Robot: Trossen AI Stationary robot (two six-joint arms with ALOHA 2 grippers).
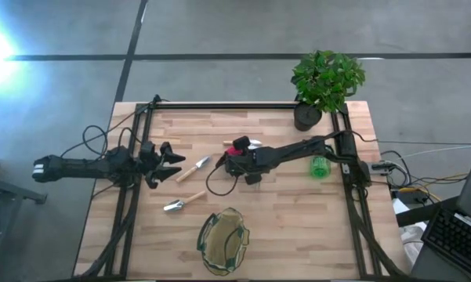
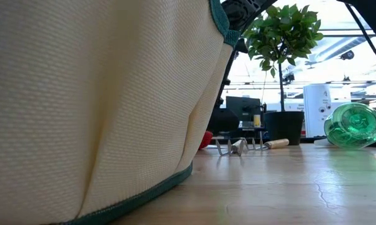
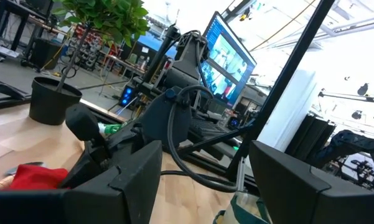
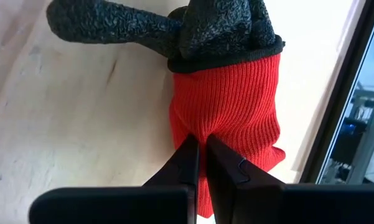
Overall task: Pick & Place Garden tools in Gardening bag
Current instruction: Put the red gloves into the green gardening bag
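Note:
A red-and-black glove (image 4: pixel 224 93) lies on the wooden table, with my right gripper (image 4: pixel 202 152) shut on its red knit cuff; the high view shows this glove (image 1: pixel 240 145) mid-table at my right gripper (image 1: pixel 235 156). Two garden tools with wooden handles (image 1: pixel 192 170) (image 1: pixel 184 203) lie flat to the left of it. The gardening bag (image 1: pixel 223 241) stands open near the front edge and fills the left of the low view (image 2: pixel 81 112). My left gripper (image 1: pixel 168 160) waits open at the left, holding nothing. My right gripper pinches a small fold of the glove's red cuff (image 4: pixel 202 127) between its two fingertips, about midway across the cuff. The fingers slant down onto it from the table's right side. The knit puckers at the fingertips, and the glove lies flat on the table.
A potted green plant (image 1: pixel 325 82) stands at the far right corner. A green plastic bottle (image 1: pixel 320 167) lies on its side just in front of my right forearm. Dark frame rails (image 1: pixel 133 196) run along both sides of the table. Bare wood shows between bag and tools.

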